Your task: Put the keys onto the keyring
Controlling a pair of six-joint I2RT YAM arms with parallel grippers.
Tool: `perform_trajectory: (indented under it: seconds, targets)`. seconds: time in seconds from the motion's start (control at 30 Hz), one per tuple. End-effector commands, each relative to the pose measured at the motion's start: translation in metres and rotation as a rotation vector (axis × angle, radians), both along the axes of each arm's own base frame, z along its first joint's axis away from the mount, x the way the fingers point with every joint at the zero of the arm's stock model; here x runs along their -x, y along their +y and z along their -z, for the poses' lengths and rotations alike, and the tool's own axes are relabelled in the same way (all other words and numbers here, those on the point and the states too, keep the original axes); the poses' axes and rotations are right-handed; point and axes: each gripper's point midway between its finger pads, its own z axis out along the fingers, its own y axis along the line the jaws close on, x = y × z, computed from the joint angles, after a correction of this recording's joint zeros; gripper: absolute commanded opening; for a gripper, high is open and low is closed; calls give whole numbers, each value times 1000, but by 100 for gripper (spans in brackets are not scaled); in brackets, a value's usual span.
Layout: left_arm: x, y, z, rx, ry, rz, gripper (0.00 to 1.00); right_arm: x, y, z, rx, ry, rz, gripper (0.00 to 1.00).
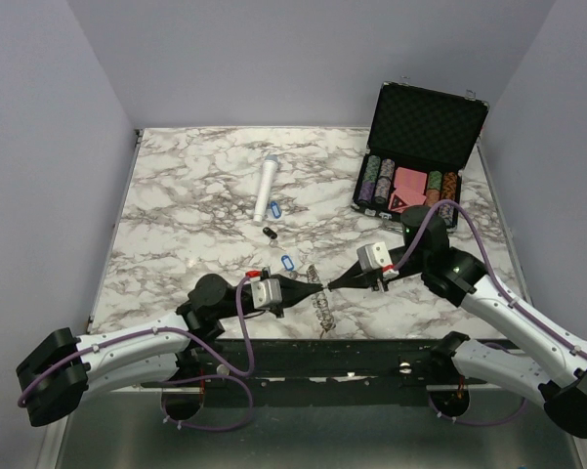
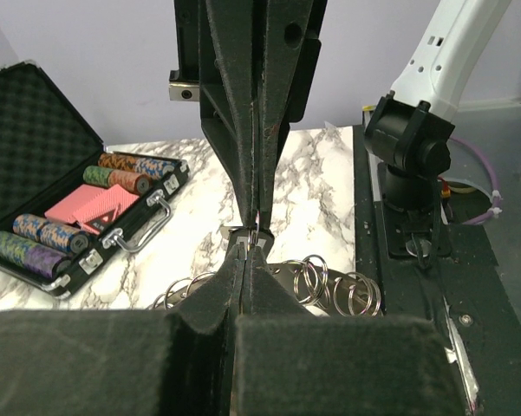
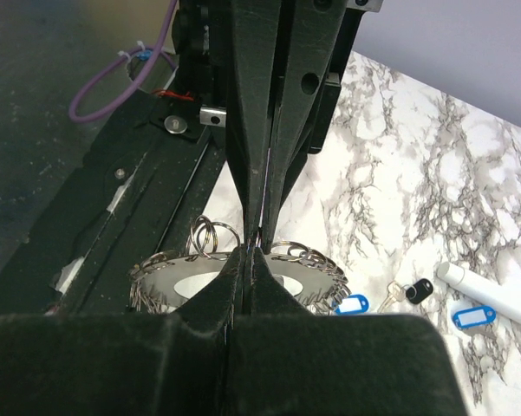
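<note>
We see L end effector (image 1: 313, 287) & R end effector (image 1: 337, 283) both clenched, tips meeting at keyring (image 1: 322, 311) held up on edge in the air nr front edge. Can't tell if anything else's pinched. Blue-tag key (image 1: 286, 264), black-tag key (image 1: 269, 233) loose beyond.

A large flat grey metal keyring (image 3: 169, 282) with a toothed, gear-like rim is held upright in the air at the gripper tips, above the near part of the marble table (image 1: 176, 195). Small wire split rings (image 2: 357, 295) hang around its rim, and its wide centre hole shows pale. Three small metal keys lie flat on the marble, none on the ring. The key with a blue oblong plastic tag (image 1: 286, 264) lies closest to the near edge. The black-tagged key (image 1: 269, 233) is farther back, and the second blue-tagged key (image 1: 276, 208) lies just beyond that.
</note>
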Motion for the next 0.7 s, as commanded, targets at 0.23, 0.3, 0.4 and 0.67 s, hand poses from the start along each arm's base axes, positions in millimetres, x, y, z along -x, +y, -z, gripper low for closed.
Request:
perform_trajectory:
  seconds: [0.23,0.3,0.4,0.67]
  targets:
    - [-12,10,-40,106,51,-70,0,0,-2,10,57,-59,3,0]
    - [-14,11,-42,114,66,-76,0,0,-3,12,62,-65,3,0]
    - [-14,11,-43,126,90,-74,0,-1,-3,14,66,-71,5,0]
    - [-16,16,-56,256,161,-78,0,-2,-1,15,51,-56,12,0]
